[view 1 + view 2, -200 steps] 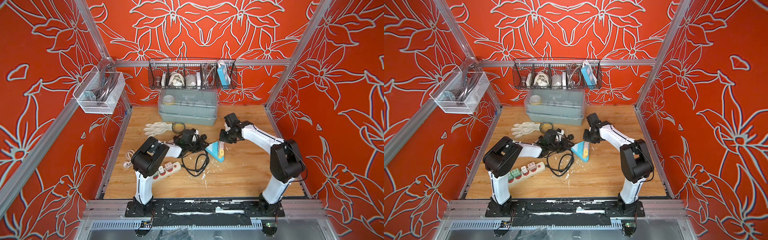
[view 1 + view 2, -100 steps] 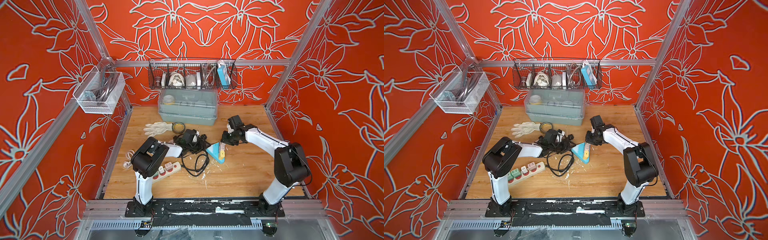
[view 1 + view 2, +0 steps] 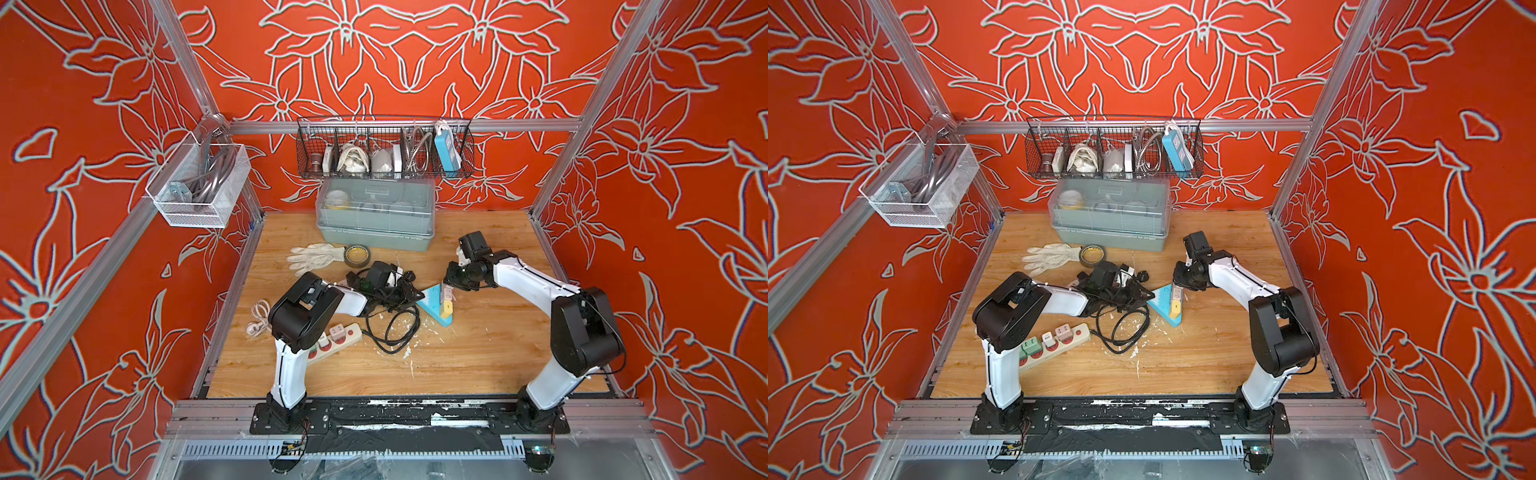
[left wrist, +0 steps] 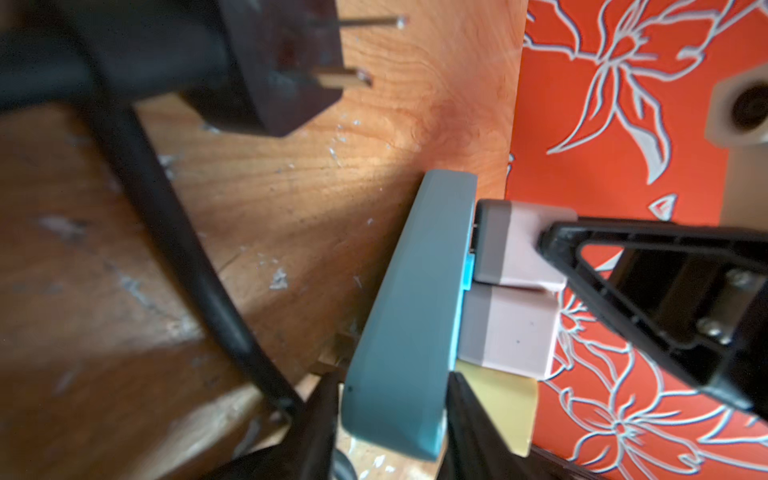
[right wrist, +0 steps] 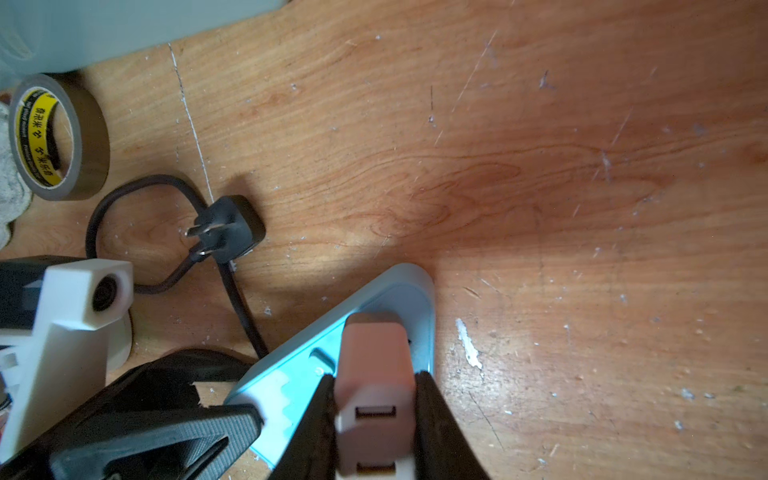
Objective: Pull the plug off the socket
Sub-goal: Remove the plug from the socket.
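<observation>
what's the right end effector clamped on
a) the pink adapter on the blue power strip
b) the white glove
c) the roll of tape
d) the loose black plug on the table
a: in the right wrist view the right end effector has its jaws pressed against both sides of the pink adapter, which stands on the blue power strip.

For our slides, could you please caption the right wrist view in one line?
Right gripper clamped on the pale pink plug in the blue socket strip, a loose black plug nearby.
</observation>
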Controlling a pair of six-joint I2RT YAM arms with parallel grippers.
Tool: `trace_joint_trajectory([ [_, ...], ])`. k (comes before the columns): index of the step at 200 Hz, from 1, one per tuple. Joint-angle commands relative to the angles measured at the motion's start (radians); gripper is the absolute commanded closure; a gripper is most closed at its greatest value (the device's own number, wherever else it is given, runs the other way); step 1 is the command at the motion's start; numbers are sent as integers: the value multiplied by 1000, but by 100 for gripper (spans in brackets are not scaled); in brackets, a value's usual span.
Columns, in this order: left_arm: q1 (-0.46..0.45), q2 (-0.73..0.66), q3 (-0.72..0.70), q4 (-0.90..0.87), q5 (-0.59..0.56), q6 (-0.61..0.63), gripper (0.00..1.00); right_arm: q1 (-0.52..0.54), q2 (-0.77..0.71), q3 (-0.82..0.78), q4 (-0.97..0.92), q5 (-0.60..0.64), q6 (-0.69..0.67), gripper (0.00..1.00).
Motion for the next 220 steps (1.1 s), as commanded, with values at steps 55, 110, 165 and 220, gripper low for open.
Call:
trace_joint_trajectory([
  [55, -20, 0, -17, -325, -217, 126, 75, 11, -7, 134, -186, -16, -117, 100],
  [110, -29, 24, -23, -374, -262, 145, 75, -1, 22, 196, -219, -42, -115, 100],
  [165, -29, 57, -9, -419, -277, 143, 75, 9, 18, 174, -201, -89, -165, 100],
  [220, -28, 36, -5, -427, -269, 154, 76, -68, -158, 55, -127, 1, -140, 100],
])
